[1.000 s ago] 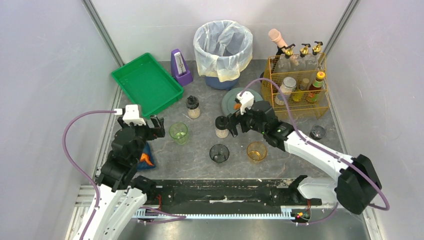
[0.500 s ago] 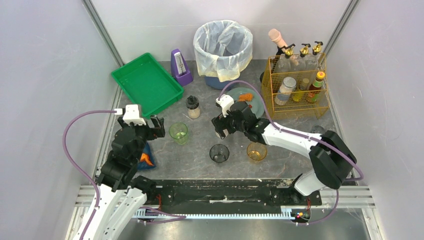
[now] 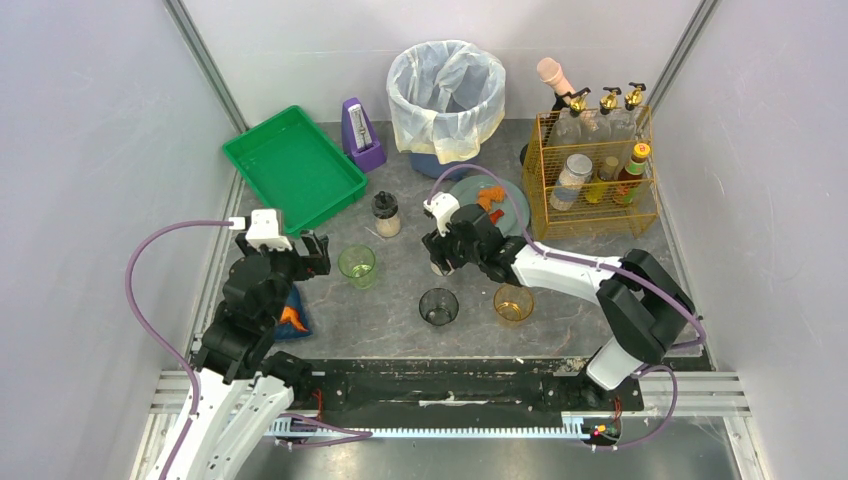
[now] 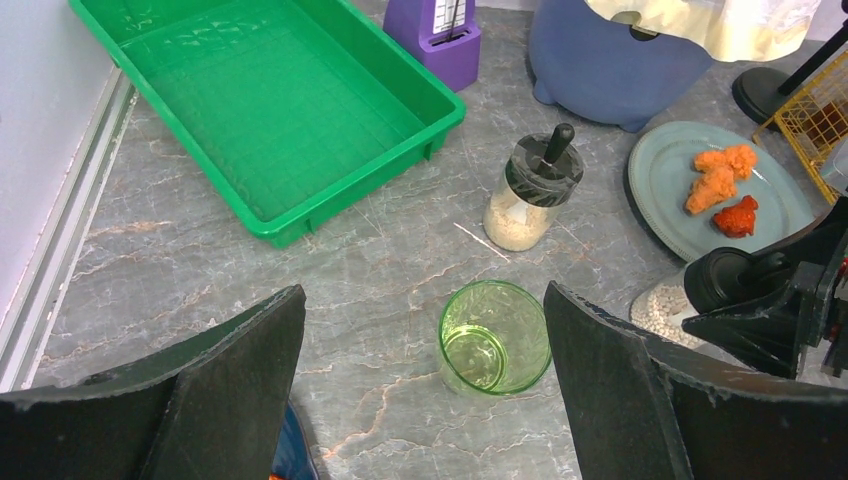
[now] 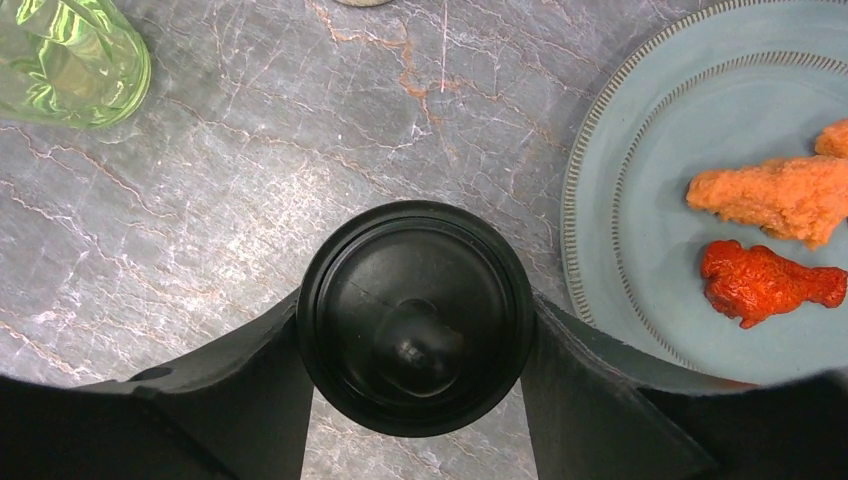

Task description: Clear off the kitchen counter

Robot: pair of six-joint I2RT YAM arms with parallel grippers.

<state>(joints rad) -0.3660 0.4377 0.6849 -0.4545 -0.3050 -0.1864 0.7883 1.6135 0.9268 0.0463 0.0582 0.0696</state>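
Note:
The kitchen counter (image 3: 395,300) is dark-grey marbled stone. My right gripper (image 5: 415,335) is shut on a black-lidded jar (image 5: 415,318) of pale grains, its fingers pressed against both sides of the lid. The jar stands on the counter beside a blue-grey plate (image 5: 640,200) holding orange and red food pieces. In the top view the right gripper (image 3: 440,255) covers most of the jar. My left gripper (image 4: 422,295) hangs open above the counter, with a green glass (image 4: 495,338) standing just ahead between its fingers, untouched. The same jar (image 4: 700,290) shows at the right of the left wrist view.
A second black-lidded jar (image 3: 386,213), a dark glass (image 3: 438,306) and an amber glass (image 3: 513,302) stand mid-counter. A green tray (image 3: 293,167), purple metronome (image 3: 361,133), lined bin (image 3: 446,95) and wire bottle rack (image 3: 595,170) line the back. A blue cloth (image 3: 292,318) lies under my left arm.
My right arm swung left from beside the plate onto the black-lidded jar and its jaws narrowed around the lid. The left arm has not moved.

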